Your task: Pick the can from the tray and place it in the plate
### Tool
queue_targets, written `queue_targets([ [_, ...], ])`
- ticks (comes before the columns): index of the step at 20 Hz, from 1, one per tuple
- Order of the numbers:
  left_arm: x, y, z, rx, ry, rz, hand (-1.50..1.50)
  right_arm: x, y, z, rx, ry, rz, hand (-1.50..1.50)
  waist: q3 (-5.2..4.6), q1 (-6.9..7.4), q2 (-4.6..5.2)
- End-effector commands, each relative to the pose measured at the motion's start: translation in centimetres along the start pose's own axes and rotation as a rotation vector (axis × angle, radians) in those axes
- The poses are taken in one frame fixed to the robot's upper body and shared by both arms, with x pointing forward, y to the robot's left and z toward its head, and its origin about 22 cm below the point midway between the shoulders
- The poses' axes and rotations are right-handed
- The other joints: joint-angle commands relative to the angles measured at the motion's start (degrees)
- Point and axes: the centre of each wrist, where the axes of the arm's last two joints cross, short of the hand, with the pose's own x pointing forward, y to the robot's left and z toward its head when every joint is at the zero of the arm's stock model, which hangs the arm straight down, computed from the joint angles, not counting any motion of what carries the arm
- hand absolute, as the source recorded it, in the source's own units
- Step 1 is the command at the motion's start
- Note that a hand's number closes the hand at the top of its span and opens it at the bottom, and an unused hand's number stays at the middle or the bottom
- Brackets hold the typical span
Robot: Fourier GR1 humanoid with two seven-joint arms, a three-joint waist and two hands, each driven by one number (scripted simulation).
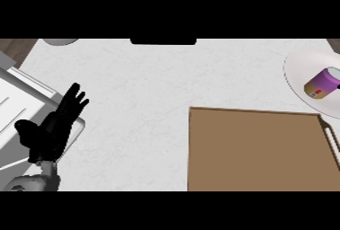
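A: Status, near to far?

B: Left hand (51,128) is low at the view's left, over the counter (133,90) edge. Fingers straight and spread, pointing up, holding nothing. Reads as parked: it's well apart from both tray and plate, so it stays out of the working zone.

A: Tray?

B: Tray (256,150) is bottom right, brown, raised rim, handle on its right side. Nothing shows on the part in view.

A: Then where's the can?

B: On the plate (299,67), far right, partly cut by the frame edge. Can (321,83) is purple with a yellow band and looks tilted or on its side, not upright; can't tell which for sure. It's inside the plate's rim, near the middle of what shows.

A: Right hand?

B: Mostly out of view. There's a small black speck at the right edge touching the can; too little to call it a hand, and I can't tell any finger state.

A: Task judgement?

B: Placement looks done: can off the tray, resting on the plate. Only doubt is whether anything is gripping it at the frame edge.
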Motion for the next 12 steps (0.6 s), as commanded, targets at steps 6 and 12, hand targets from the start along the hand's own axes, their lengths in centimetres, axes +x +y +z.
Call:
queue_targets([
  [6,-1.4,1.5,-1.8,0.023,0.069,-0.003,0.00,0.6,-2.6,-0.5,0.084,0.158,-0.370,-1.50,-0.75,-0.78,0.86],
  [12,-0.9,0.7,-1.6,-0.006,0.053,-0.010,0.00,-1.5,-4.9,3.5,0.058,0.162,-0.379,-1.50,-0.56,0.02,1.18],
])
